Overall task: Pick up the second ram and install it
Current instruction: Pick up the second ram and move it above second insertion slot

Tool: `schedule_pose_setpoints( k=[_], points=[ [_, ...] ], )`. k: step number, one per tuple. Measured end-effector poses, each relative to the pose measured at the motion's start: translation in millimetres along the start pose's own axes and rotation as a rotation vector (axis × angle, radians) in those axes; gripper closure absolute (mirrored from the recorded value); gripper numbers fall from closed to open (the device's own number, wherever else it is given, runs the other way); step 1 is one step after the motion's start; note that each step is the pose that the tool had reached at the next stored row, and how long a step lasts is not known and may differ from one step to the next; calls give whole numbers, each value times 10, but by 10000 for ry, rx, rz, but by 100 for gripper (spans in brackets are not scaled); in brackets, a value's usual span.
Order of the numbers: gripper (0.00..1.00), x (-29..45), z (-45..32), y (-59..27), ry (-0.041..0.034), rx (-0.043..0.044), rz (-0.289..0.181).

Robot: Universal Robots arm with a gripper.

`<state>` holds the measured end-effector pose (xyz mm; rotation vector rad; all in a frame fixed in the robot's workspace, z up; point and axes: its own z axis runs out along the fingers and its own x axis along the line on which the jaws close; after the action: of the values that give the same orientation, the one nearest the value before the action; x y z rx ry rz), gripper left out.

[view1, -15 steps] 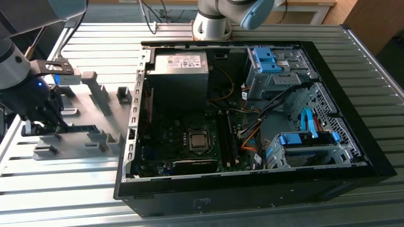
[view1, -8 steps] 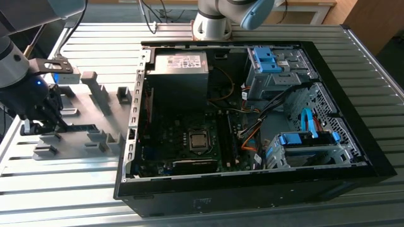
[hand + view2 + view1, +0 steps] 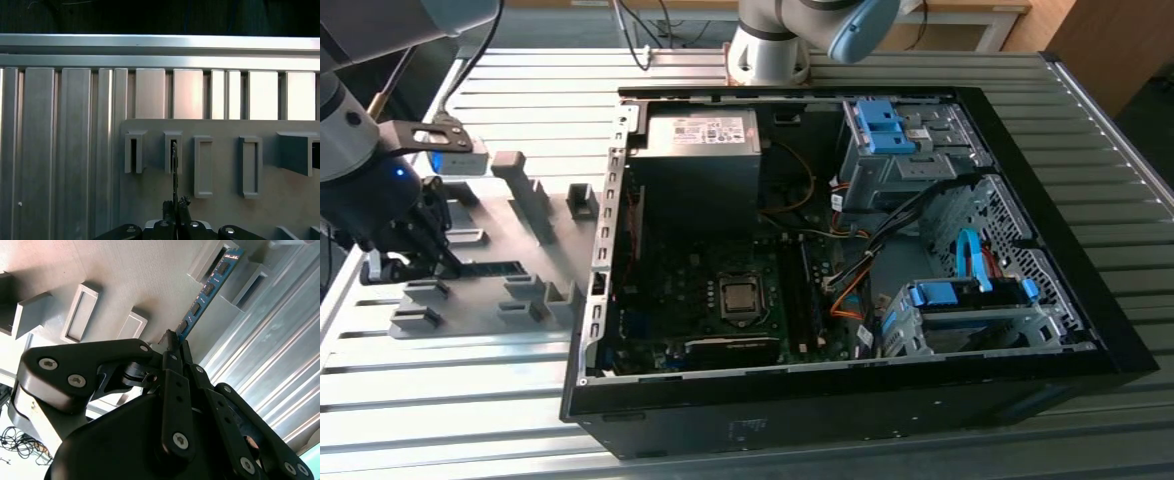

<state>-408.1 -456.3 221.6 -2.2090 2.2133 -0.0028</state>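
Fixture plate (image 3: 225,210), second ram (image 3: 207,287) in end effector (image 3: 175,342)

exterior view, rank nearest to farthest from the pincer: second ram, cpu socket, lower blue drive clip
From the pincer:
1. second ram, in its grip, at the exterior view's left.
2. CPU socket, mid-case on the motherboard.
3. lower blue drive clip, far at the exterior view's right.

Jaws clamped on second ram (image 3: 206,290), grey fixture (image 3: 100,265)
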Motion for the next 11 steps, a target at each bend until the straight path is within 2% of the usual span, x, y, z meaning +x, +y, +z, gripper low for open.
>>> schedule_pose_setpoints(
  k=[11],
  points=[
    [86,0,-12,0,-1,2,0]
  ],
)
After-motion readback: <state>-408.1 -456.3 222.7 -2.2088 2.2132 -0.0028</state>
